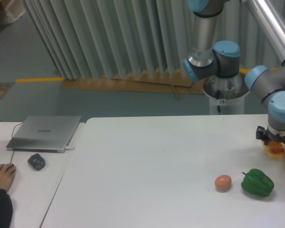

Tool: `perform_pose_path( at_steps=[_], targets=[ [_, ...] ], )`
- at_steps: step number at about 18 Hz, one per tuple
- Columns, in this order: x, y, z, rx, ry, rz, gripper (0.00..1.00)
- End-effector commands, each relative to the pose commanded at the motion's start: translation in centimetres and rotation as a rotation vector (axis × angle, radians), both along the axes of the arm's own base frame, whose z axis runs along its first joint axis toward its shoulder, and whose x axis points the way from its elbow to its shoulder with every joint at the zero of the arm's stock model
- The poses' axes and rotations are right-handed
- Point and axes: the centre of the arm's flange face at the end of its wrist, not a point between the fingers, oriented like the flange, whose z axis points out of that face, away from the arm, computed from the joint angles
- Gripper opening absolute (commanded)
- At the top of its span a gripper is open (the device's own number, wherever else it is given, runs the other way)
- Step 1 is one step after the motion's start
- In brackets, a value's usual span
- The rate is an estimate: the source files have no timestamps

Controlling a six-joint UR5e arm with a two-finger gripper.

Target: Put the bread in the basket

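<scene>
The bread (276, 150), a small golden-orange roll, sits at the far right of the white table (156, 161). My gripper (275, 144) points straight down over it, its black fingers (260, 136) on either side of the roll's top. The gripper body hides the upper part of the bread, and I cannot make out whether the fingers press on it. The bread's underside seems level with the tabletop. The basket is out of view.
A green pepper (257, 183) and a pinkish-tan ball (223, 182) lie in front of the gripper, to its left. At the far left are a closed laptop (45, 133), a dark mouse (36, 161) and a person's hand (2, 175). The robot's base (226, 90) stands behind the table.
</scene>
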Motion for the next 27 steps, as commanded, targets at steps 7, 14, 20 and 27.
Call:
perform_pose_path(
  at_steps=[7,14,20,27],
  targets=[
    [0.0,0.1,0.9,0.011,0.003,-0.001,0.3],
    [0.3,-0.1,6.6,0.092,-0.013,-0.103,0.3],
    [-1.4,-1.5,13.7,0.21,-0.029,-0.291,0.3],
    [-6.5,-6.0,16.8,0.238,-0.018,-0.545,0.3]
  ],
)
